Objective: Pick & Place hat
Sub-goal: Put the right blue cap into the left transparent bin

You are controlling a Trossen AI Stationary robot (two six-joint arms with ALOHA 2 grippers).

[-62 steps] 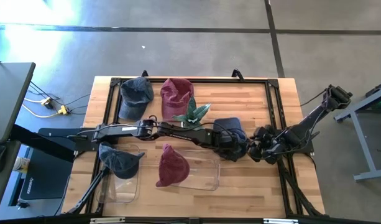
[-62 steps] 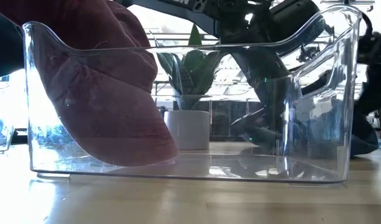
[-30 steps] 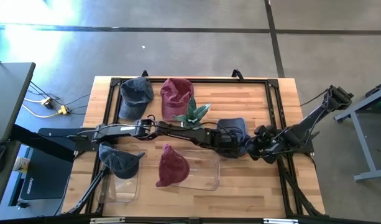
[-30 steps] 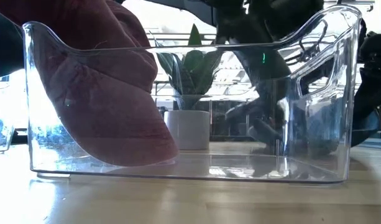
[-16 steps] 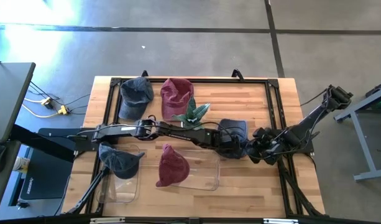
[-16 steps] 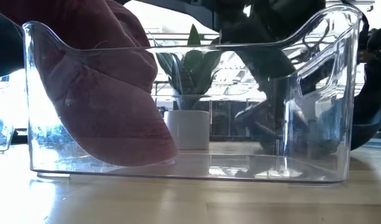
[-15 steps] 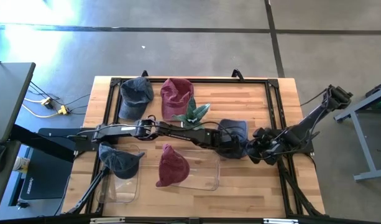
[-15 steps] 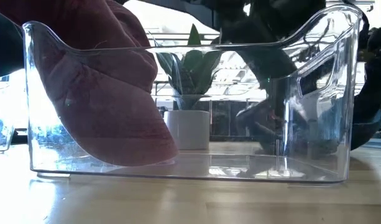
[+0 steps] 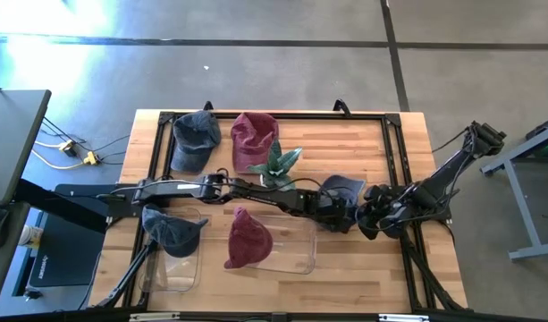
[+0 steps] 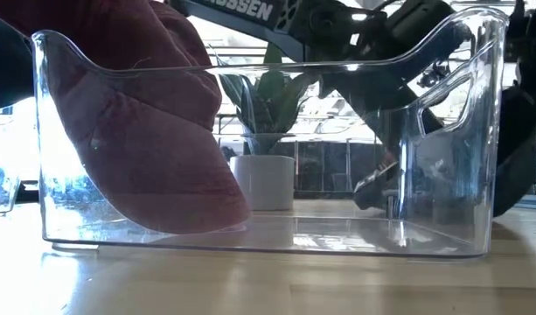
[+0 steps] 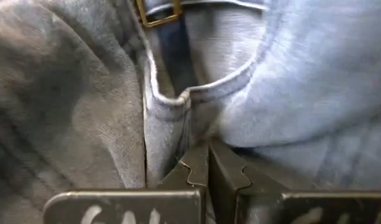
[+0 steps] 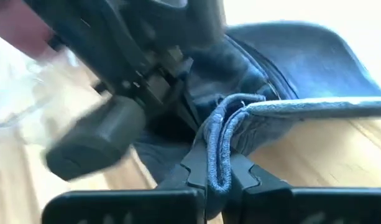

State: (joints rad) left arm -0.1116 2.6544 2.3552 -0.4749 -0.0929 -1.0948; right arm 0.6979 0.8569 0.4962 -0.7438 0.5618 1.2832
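Observation:
A blue denim hat (image 9: 345,191) sits at the table's right middle, between my two grippers. My left gripper (image 9: 334,217) reaches it from the table's left and is shut on its cloth; the left wrist view fills with the hat (image 11: 289,81) and its brass buckle (image 11: 158,12). My right gripper (image 9: 364,222) comes from the table's right and is shut on the hat's edge (image 12: 218,146). A maroon hat (image 9: 248,239) leans in the large clear bin (image 9: 296,255). My left gripper pinches a seamed edge of the hat's cloth (image 11: 178,102) between its two fingers, at the back opening just below the brass buckle. The fingers slant down from the table's left. My right gripper pinches a folded edge of the hat (image 12: 216,140), several layers together, between its two fingers. It comes slanting down from the table's right. The brim (image 12: 327,107) stretches away from the fingers, a little above the wood.
A small clear bin (image 9: 171,268) at the near left holds a dark blue hat (image 9: 169,231). Another dark blue hat (image 9: 195,134) and a maroon hat (image 9: 254,139) lie at the far side. A potted plant (image 9: 278,165) stands mid-table. A black frame (image 9: 394,143) edges the work area.
My left gripper has gone toward the table's right edge, still shut on the blue hat. The hat has shifted a little to the right with it. My right gripper has risen slightly and has closed on the hat.

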